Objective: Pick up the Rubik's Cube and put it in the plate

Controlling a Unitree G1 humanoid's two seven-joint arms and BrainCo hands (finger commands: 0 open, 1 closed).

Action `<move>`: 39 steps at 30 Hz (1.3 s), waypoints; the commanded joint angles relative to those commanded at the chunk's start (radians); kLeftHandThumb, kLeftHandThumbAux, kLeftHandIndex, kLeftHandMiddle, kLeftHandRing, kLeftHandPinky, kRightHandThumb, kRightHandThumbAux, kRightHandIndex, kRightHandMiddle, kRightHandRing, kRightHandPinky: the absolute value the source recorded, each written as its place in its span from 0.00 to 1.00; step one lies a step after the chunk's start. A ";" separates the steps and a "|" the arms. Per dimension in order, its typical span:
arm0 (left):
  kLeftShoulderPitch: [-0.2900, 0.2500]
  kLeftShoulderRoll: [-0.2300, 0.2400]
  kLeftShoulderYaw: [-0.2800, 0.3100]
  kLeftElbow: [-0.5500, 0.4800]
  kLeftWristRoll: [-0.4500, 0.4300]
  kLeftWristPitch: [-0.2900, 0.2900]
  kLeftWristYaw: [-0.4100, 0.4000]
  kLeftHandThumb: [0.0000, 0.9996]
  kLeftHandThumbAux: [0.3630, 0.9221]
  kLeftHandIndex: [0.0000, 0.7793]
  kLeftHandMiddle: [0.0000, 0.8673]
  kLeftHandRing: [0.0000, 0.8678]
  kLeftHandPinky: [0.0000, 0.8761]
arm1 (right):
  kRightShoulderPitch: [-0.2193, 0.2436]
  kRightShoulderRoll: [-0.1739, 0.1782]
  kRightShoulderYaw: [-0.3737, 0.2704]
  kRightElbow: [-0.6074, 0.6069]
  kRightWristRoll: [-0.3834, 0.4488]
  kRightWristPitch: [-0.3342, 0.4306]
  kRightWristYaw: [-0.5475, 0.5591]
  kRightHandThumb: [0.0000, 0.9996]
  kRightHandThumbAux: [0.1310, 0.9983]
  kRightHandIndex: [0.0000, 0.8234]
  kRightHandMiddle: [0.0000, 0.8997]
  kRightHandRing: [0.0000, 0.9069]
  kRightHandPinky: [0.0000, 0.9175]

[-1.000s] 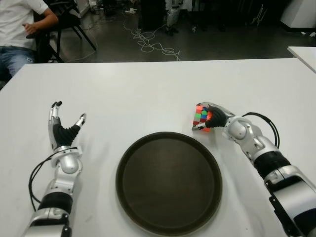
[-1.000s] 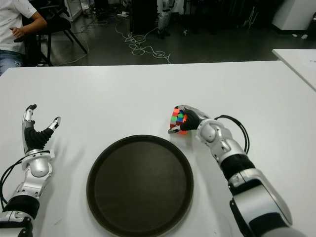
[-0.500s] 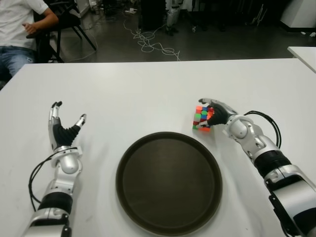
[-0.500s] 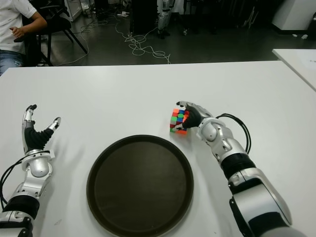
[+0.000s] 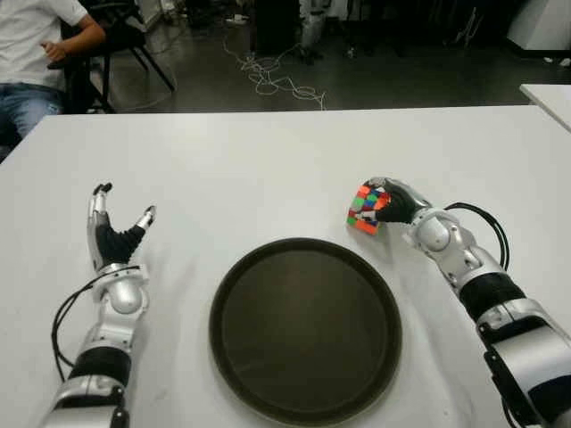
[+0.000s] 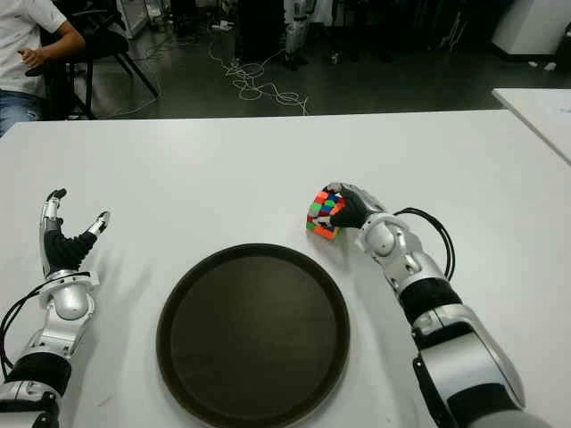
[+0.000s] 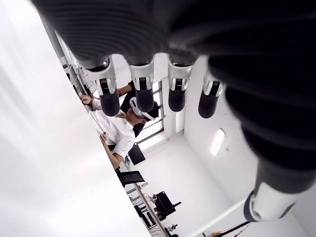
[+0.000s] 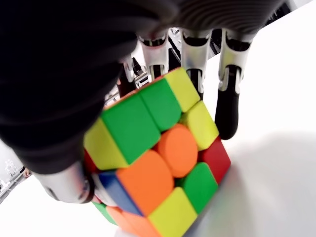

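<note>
Over on the left side, the left hand (image 5: 114, 236) stands off beside the plate with its fingers (image 7: 143, 94) spread wide and nothing between them, and that looks like simple standing by, since the job sits on the other side. Move across to the middle and there is the dark round plate (image 5: 234, 343), with nothing in it. Now the action: the right hand (image 5: 399, 205) has its fingers (image 8: 228, 94) curled over the far side of the cube (image 5: 365, 208), thumb pressed on the near side, a firm grip, and the cube is tipped at an angle just past the plate's far right rim. That tilt suggests the hand is levering it off the white table (image 5: 268, 169) for the short carry inward. Hard to call: whether the cube's lower corner touches the table, as the palm covers much of it in the wrist view.
</note>
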 joint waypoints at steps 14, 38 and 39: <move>0.002 0.000 0.001 -0.003 -0.001 0.000 -0.002 0.00 0.54 0.02 0.02 0.00 0.01 | -0.004 0.006 -0.017 0.018 0.019 -0.009 0.004 0.69 0.69 0.52 0.79 0.77 0.74; 0.007 0.001 -0.005 -0.010 0.008 -0.005 0.000 0.00 0.49 0.03 0.05 0.02 0.03 | -0.009 0.013 -0.021 0.027 0.015 -0.002 -0.032 0.69 0.69 0.52 0.83 0.82 0.80; 0.008 0.001 -0.005 -0.010 0.008 -0.008 0.000 0.00 0.50 0.03 0.05 0.02 0.03 | -0.010 0.014 -0.023 0.027 0.017 -0.001 -0.036 0.69 0.69 0.52 0.83 0.82 0.80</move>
